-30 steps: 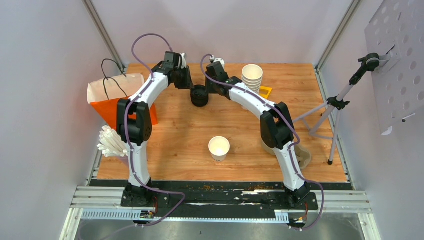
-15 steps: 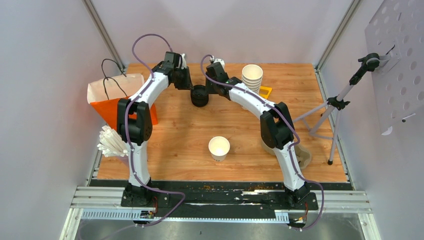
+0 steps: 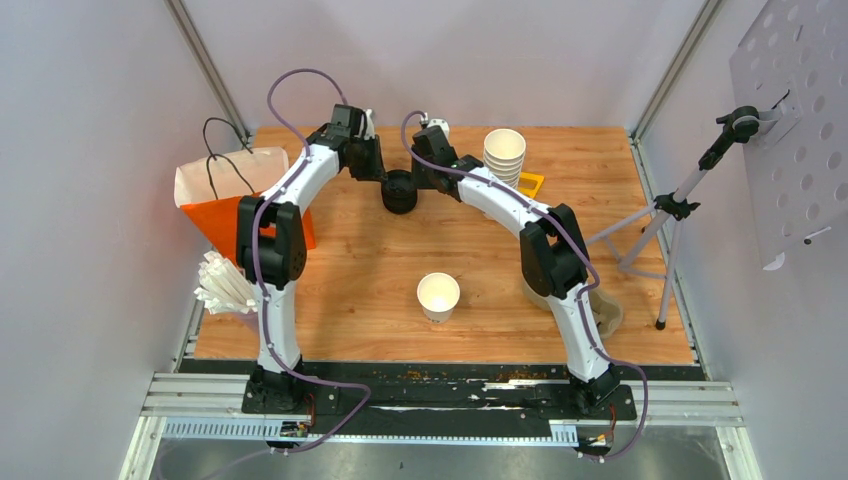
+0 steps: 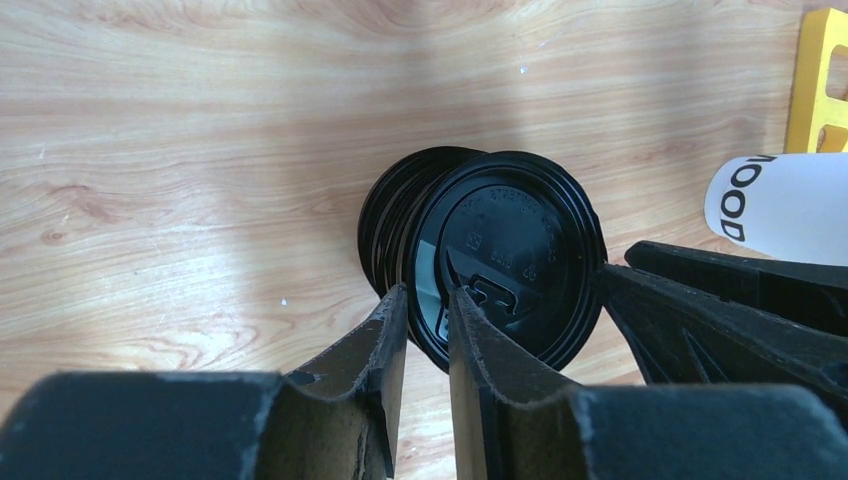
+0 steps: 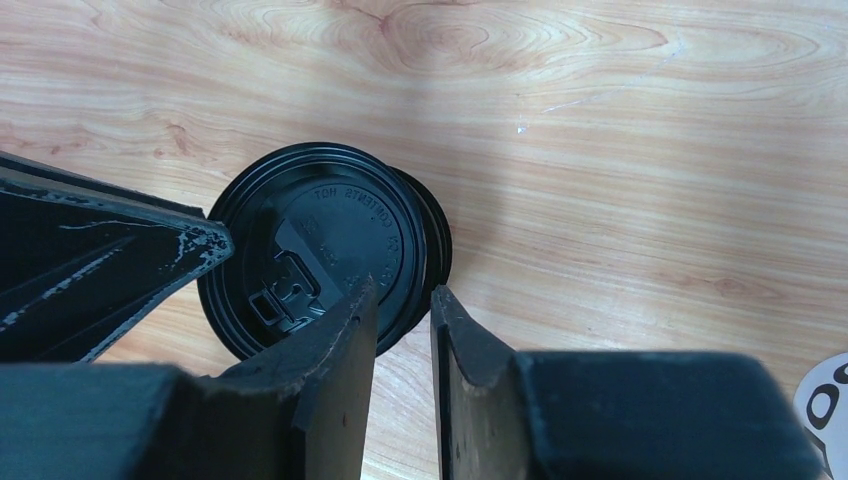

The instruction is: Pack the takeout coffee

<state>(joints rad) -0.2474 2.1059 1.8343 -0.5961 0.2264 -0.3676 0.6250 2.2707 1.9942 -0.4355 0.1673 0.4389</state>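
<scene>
No lidded white cup shows. A stack of black lids [image 3: 400,192] stands at the back middle of the table. A single lidless white cup [image 3: 438,296] stands at the front middle. My left gripper [image 3: 385,176] is at the stack's left side. In the left wrist view it [image 4: 428,300] is closing on the rim of the lid stack. My right gripper [image 3: 418,178] is at the stack's right side. In the right wrist view it [image 5: 402,292] is part open at the rim of the lid stack [image 5: 330,250]. The orange paper bag [image 3: 235,205] stands open at the left.
A tall stack of nested lidless white cups [image 3: 504,155] stands right of the lids, with a yellow holder [image 3: 530,183] beside it. A bundle of white sticks [image 3: 222,285] lies at the left edge. A tripod [image 3: 670,220] stands at the right edge. A pale cup [image 3: 606,315] tray is half hidden behind the right arm.
</scene>
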